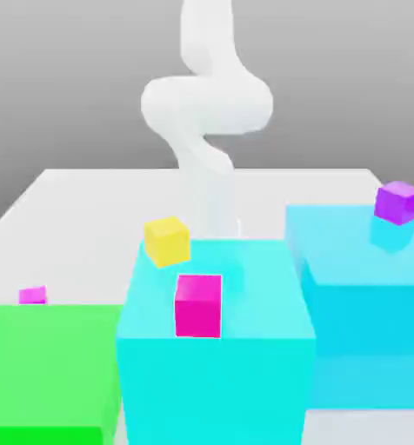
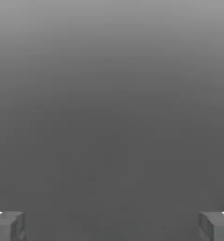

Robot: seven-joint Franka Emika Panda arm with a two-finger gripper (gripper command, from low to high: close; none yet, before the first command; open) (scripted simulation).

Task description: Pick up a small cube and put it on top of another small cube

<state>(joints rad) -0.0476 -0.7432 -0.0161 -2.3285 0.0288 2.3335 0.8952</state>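
The small cube (image 1: 33,295), plain light magenta-pink, rests on the pale table at the exterior view's left, just behind a big green block (image 1: 45,369). A yellow cube (image 1: 167,241) sits at the far edge of the large cyan block (image 1: 215,382). On that block's top stands a larger deep-pink cube (image 1: 198,306). A purple cube (image 1: 398,202) sits on a light-blue block (image 1: 358,278) at the right. In the hand view my gripper (image 2: 112,226) is open, its grey fingertips (image 2: 8,226) far apart with nothing between them, facing plain grey.
The white arm (image 1: 206,104) rises at the back and curves down behind the cyan block. The three big blocks crowd the front of the pale table (image 1: 89,200), with narrow gaps between them. Bare table lies behind them.
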